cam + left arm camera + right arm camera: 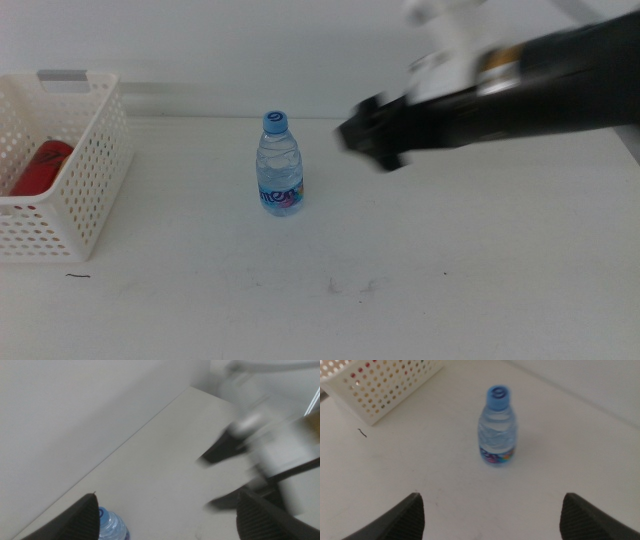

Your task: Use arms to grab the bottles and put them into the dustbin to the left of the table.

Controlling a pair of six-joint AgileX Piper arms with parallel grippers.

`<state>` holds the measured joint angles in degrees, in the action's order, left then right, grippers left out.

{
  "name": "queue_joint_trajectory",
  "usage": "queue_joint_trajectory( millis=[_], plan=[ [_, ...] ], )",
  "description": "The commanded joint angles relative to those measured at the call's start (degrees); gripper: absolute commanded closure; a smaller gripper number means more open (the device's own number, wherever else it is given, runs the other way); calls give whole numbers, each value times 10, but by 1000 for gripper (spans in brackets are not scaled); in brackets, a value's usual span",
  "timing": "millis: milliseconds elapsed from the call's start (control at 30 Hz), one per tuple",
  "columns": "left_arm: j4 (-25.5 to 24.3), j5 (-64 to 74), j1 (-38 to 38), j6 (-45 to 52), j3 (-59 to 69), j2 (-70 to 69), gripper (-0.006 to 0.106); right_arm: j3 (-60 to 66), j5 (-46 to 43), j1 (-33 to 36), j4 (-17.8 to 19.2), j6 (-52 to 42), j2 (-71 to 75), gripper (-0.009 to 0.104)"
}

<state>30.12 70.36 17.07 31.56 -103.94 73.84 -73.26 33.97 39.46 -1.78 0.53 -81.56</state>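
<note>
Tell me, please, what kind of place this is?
Probably a robot test bench, not a home: a bare white table against a plain wall, one water bottle, a white basket holding a red can, and the right gripper reaching in, open.

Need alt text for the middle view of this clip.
A small clear blue-capped water bottle stands upright on the plain white table, with the blurred black right claw open, approaching from the right. At left, a white perforated plastic basket holds a red can.

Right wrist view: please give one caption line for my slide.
Open right hand faces the upright water bottle on the table, the dustbin beyond.
</note>
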Motion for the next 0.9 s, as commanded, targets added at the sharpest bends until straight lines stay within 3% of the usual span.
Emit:
queue_joint_trajectory(
  millis=[0, 267, 667, 733, 867],
  plan=[
    [3, -4, 1, -1, -1, 1, 7, 3, 73, 0, 45, 27, 80, 4],
    [3, -4, 1, -1, -1, 1, 7, 7, 88, 0, 92, 74, 233, 5],
    [3, -4, 1, -1, -1, 1, 7, 7, 81, 0, 90, 74, 253, 5],
    [-56, -20, 1, -17, 9, -4, 7, 7, 81, 0, 90, 74, 253, 5],
    [-68, -163, 1, -21, 139, -67, 7, 7, 81, 0, 90, 74, 253, 5]
  ],
)
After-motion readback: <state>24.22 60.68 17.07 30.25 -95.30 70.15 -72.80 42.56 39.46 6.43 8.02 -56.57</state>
